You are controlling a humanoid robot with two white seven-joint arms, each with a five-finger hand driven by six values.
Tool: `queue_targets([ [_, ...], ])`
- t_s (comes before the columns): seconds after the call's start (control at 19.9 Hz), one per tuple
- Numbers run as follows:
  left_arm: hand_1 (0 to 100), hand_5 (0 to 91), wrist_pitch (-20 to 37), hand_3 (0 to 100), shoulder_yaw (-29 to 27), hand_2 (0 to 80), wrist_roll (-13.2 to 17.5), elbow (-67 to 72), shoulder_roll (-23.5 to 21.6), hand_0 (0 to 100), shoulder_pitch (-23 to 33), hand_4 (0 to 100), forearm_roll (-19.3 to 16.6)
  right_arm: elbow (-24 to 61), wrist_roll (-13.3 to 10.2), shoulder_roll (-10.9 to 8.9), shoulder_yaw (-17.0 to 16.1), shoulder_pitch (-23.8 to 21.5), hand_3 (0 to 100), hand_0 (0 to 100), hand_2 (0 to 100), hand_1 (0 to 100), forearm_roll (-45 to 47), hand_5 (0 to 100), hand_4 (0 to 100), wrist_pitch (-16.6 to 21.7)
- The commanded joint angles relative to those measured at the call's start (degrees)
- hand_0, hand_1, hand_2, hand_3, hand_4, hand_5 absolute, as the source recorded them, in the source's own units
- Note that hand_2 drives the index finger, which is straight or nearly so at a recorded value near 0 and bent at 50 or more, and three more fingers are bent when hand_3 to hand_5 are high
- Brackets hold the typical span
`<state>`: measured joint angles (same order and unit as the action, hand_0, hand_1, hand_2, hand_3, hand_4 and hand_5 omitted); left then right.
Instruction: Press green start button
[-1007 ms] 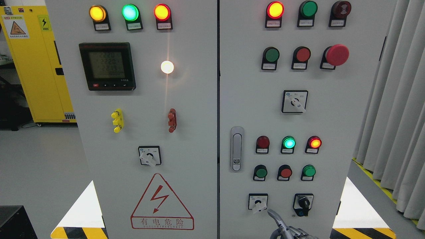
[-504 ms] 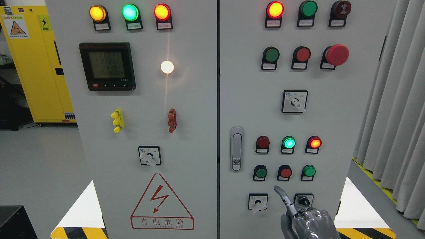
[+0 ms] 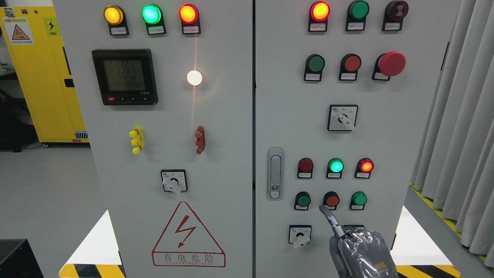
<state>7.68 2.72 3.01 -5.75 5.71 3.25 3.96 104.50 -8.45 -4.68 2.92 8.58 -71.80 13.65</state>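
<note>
While the right hand (image 3: pixel 361 251) is raised at the lower right of the frame — index finger (image 3: pixel 328 216) extended, other fingers curled, nothing held — the green start button (image 3: pixel 303 200), lower centre-right, is judged not yet pressed.

Only one part of the robot shows, the right hand (image 3: pixel 361 251), low at the bottom edge right of the middle. It is grey, with a dull metallic look. A clear, crinkled plastic wrap covers the back of it, shiny, catching the room light in pale streaks. A small orange mark sits under the wrap near the bottom edge; what it says is too small to tell. One of the fingers (image 3: pixel 330 217) is slim and grey with a rounded tip, and near its base there are darker segments like joints.
</note>
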Motion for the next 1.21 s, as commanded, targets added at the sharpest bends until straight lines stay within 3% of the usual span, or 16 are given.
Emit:
queue_targets([
  [0.0,56,0.0,-0.04,0,0.00,0.0,-0.02,0.04,0.00,12,0.00,0,0.00,-1.57,0.28,-0.41,2.35,1.34,81,100,0,100,-0.54,95,89,-0.21],
  [1.16,56,0.0,-0.04,0,0.00,0.0,-0.02,-0.05,0.00,12,0.00,0,0.00,-5.70,0.37,-0.41,4.46,4.24,81,100,0,100,-0.54,95,89,-1.70],
])
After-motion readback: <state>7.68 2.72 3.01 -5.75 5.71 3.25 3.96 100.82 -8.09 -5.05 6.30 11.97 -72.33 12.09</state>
